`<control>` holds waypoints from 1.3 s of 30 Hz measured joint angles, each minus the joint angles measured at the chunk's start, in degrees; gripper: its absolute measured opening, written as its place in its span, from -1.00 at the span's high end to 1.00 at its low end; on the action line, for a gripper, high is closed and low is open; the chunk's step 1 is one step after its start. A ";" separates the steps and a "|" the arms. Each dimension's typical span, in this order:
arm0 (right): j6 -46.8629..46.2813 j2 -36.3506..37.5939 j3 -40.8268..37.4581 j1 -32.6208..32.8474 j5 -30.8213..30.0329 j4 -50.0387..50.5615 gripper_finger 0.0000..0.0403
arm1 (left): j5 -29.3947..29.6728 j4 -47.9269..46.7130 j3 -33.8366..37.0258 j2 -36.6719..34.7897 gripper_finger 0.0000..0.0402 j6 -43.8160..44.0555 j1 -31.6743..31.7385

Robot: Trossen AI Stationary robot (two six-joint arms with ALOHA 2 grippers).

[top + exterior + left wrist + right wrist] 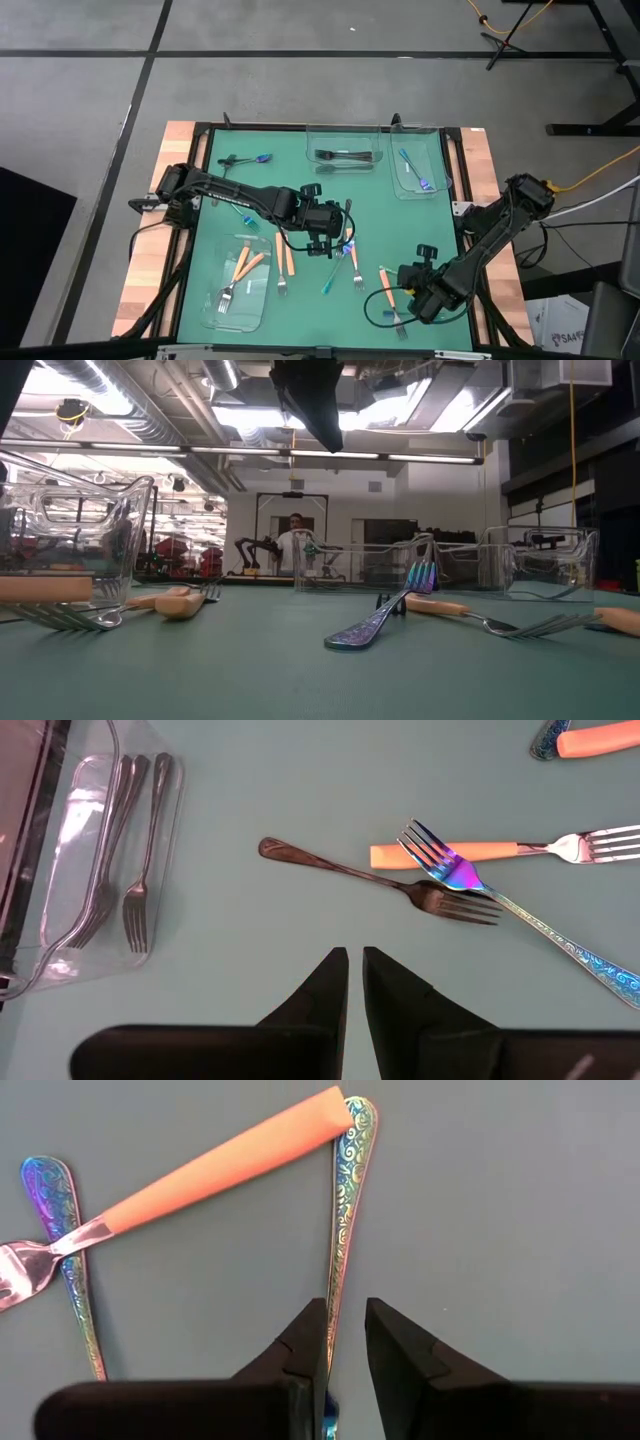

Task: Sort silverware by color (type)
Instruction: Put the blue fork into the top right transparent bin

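Nearest the front edge of the green bench, the right gripper hangs low over an iridescent blue handle etched with scrollwork; its jaws stand a narrow slit apart and hold nothing, the handle running just beside one finger. An orange-handled fork lies slantwise across a second iridescent handle, its tip touching the first. At the front left, a clear tray holds orange-handled forks. Toward the middle, the left gripper hovers above the bench with its jaws almost together and empty. Ahead of it a black fork lies with its tines under an iridescent fork, which also crosses another orange-handled fork. Farther back, one clear tray holds black forks, and a neighbouring tray holds a single iridescent piece.
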State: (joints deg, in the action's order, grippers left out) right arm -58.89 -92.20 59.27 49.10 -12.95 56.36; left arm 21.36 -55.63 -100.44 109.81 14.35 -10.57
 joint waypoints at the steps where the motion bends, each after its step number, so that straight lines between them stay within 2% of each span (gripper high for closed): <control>1: -0.02 0.02 -0.33 0.00 0.02 -0.43 0.70 | 0.00 -0.01 0.00 -0.01 0.85 0.00 0.00; 9: 0.01 0.02 -7.90 0.00 0.53 -11.12 0.70 | 0.01 0.01 0.00 0.01 0.85 0.09 -0.02; 29: -0.02 0.27 -13.82 -0.04 3.74 -15.05 0.70 | -0.01 0.04 0.00 0.01 0.85 0.50 -0.70; 32: -0.02 0.22 -13.82 -0.04 3.51 -15.03 0.77 | -0.01 0.00 0.00 0.01 0.85 0.44 -0.70; 36: -0.02 0.22 -13.86 -0.02 3.41 -14.75 0.95 | -0.01 -0.60 0.00 0.01 0.85 0.26 -0.71; 39: -0.97 0.22 -13.86 -0.02 3.40 -14.54 0.96 | 0.01 -1.68 0.00 0.01 0.85 0.50 -0.99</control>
State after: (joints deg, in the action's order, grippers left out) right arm -59.86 -91.98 45.41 49.08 -9.54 41.82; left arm 21.37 -57.31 -100.44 109.82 14.85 -11.55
